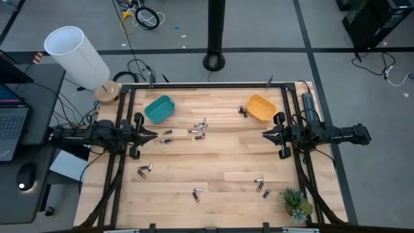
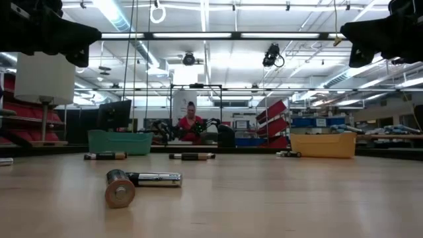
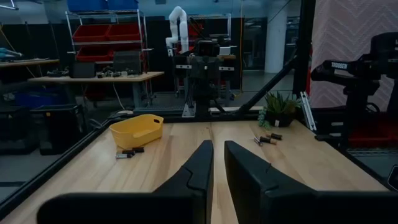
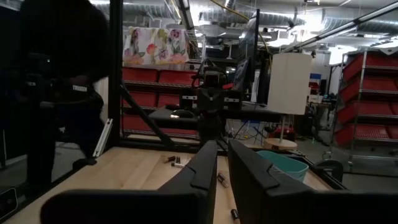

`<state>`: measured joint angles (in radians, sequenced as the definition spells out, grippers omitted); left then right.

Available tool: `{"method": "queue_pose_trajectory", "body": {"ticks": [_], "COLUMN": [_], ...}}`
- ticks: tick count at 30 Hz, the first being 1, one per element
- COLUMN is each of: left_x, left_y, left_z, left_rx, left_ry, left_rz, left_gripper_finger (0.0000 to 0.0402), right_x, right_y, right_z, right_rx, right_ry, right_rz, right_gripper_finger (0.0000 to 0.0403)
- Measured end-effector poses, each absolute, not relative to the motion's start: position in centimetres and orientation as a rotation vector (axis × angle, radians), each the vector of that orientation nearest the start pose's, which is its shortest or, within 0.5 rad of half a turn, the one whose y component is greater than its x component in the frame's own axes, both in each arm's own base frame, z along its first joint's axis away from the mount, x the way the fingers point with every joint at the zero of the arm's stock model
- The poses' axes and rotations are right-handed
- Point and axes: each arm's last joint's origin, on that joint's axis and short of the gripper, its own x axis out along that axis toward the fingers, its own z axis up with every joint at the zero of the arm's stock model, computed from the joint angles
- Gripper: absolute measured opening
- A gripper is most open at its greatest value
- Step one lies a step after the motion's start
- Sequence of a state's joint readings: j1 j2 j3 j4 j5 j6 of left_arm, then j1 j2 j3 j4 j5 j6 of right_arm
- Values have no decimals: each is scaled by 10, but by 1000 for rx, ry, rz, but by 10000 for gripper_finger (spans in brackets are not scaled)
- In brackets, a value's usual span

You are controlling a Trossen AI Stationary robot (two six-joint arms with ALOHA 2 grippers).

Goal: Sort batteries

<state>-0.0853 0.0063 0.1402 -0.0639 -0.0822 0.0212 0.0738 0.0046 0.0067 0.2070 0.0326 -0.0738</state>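
Several small batteries lie loose on their sides on the wooden table: a cluster near the middle (image 1: pixel 200 127), three at the near left (image 1: pixel 143 170), some at the near right (image 1: pixel 261 186), and two close in the low view (image 2: pixel 142 182). A teal bin (image 1: pixel 160 109) stands at the far left and an orange bin (image 1: pixel 261 107) at the far right. My left gripper (image 1: pixel 155 136) hangs level at the left edge and my right gripper (image 1: pixel 264 134) at the right edge. They point at each other, each with a narrow gap (image 3: pixel 218 149) (image 4: pixel 222 149) and nothing between the fingers.
A white lamp (image 1: pixel 77 55) stands off the far left corner and a small plant (image 1: pixel 296 204) at the near right corner. A black frame (image 1: pixel 207 85) rims the table. A person (image 2: pixel 192 122) sits far off in the room behind.
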Motion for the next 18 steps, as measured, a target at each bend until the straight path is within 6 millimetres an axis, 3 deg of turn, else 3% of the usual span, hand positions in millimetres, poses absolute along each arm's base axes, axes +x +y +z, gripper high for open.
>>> {"method": "queue_pose_trajectory", "body": {"ticks": [13,18], "left_x": [87,86], "left_y": [-5,-5], "left_z": [204,213], "left_rx": [15,31], "left_ry": [-73,-163], "left_rz": [-2,1], "left_gripper_finger": [53,53], "right_x": [95,95], "right_y": [6,6], "right_z": [185,185], "right_rx": [-62,-62], "right_ry": [-210,-210], "right_rz": [33,33], "right_gripper_finger": [48,50]}}
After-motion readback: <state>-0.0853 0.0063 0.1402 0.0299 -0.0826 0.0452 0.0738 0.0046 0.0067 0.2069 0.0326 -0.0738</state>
